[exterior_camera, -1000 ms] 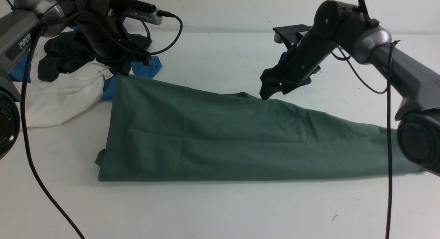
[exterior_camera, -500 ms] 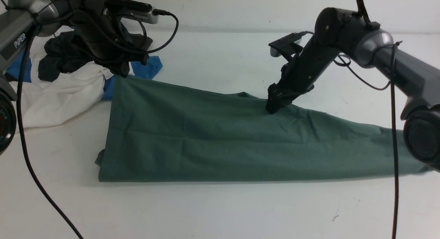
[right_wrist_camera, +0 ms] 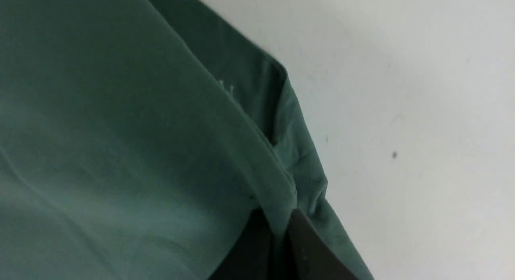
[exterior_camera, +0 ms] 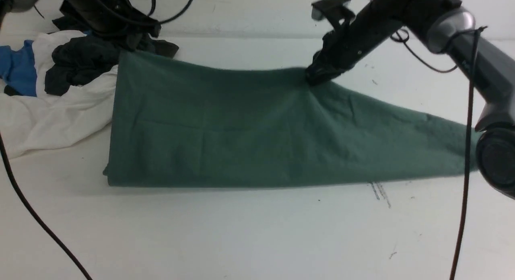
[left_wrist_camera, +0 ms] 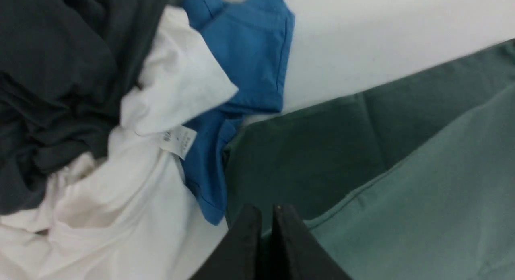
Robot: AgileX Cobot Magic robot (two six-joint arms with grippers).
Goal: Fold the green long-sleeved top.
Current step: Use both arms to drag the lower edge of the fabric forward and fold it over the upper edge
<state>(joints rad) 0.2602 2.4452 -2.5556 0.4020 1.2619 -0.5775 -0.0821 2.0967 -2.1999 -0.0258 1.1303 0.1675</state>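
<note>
Front view showed the large sage-green cotton long-sleeved top [exterior_camera: 257, 127] across the middle of the white table [exterior_camera: 257, 239], its far edge held up off the surface. The left gripper [left_wrist_camera: 267, 215] was clamped on its far left corner, and the right gripper [exterior_camera: 316, 77] was pinched shut on the far edge. A crumpled white shirt [exterior_camera: 52, 119], a dark grey-black garment [exterior_camera: 80, 62] and a blue garment [exterior_camera: 18, 71] lay heaped beside its left end.

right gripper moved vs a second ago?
Yes. The right gripper has risen, shut on the green top's far edge, and now sits nearer the table's back edge in the front view.
</note>
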